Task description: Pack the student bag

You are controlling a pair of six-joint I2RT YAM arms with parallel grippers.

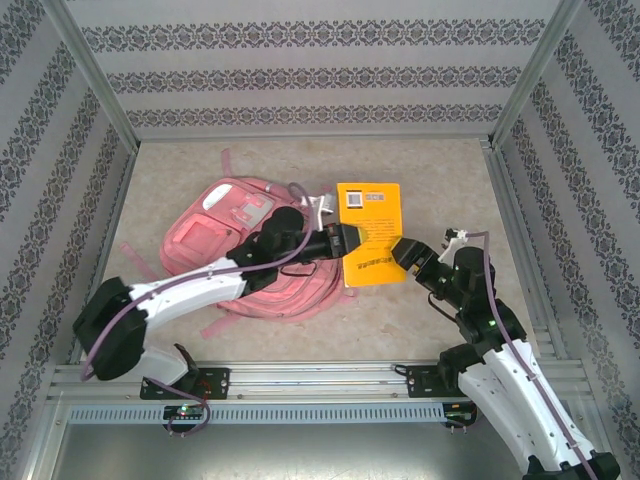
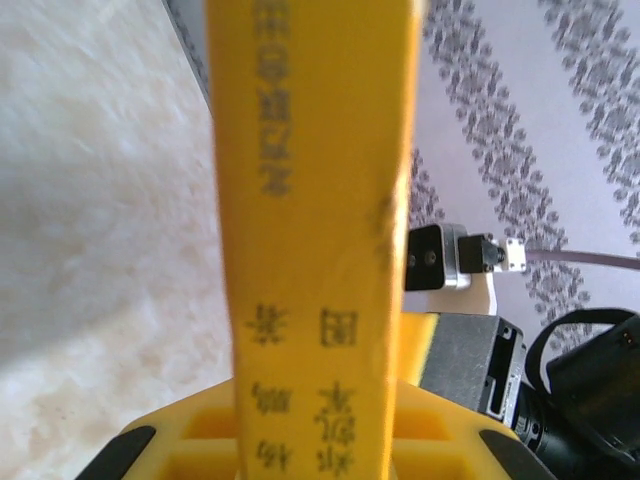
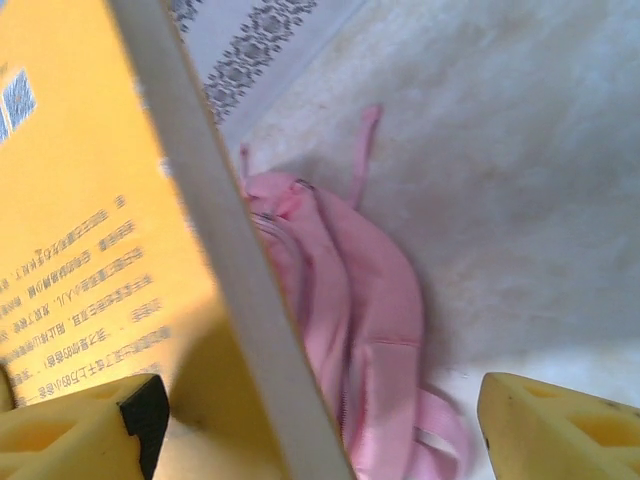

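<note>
The book [image 1: 368, 215] is just right of the student bag [image 1: 225, 225].

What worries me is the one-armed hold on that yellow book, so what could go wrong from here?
1. The left gripper pinches the yellow book at one edge, while the right gripper stands open at its right edge. The book could sag or twist out.
2. The student bag lies slumped with no wide opening visible from above, and its straps are spread loose. The book might catch on fabric rather than slide in.
</note>
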